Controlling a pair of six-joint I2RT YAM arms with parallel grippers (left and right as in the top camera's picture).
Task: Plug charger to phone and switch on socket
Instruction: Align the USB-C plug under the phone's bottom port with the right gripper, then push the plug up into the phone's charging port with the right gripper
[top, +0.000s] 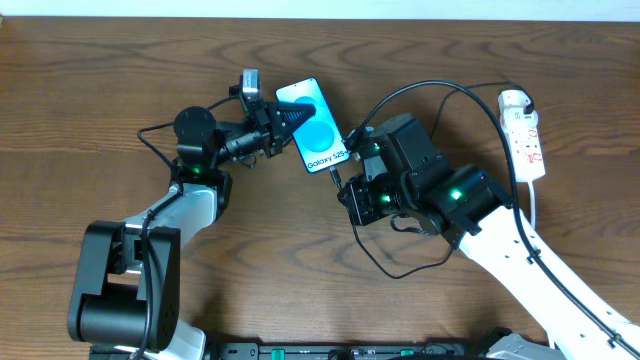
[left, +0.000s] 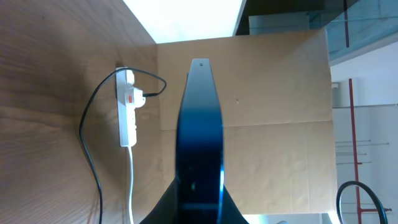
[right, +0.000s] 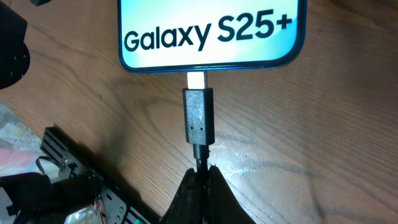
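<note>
Right tool (right: 200, 183) grips the charger (right: 198, 117), tip touching the phone (right: 211, 31).

1. Your overhead camera looks straight down on the brown wooden surface (top: 100, 100) from afar.
2. Your left wrist camera sights edge-on along the slim blue-screened phone (left: 199, 155) toward the narrow white power strip (left: 127, 118), which overhead shares.
3. Your right wrist camera faces the phone's end closely.

Your phone (top: 314, 125) at 12 o'clock shows a turquoise screen with dark lettering; the charger (right: 198, 118) is black, its tip pale metal. At 2 o'clock the socket (top: 524, 133) is white with red marks, on a brown wood-grain table (top: 100, 80).
</note>
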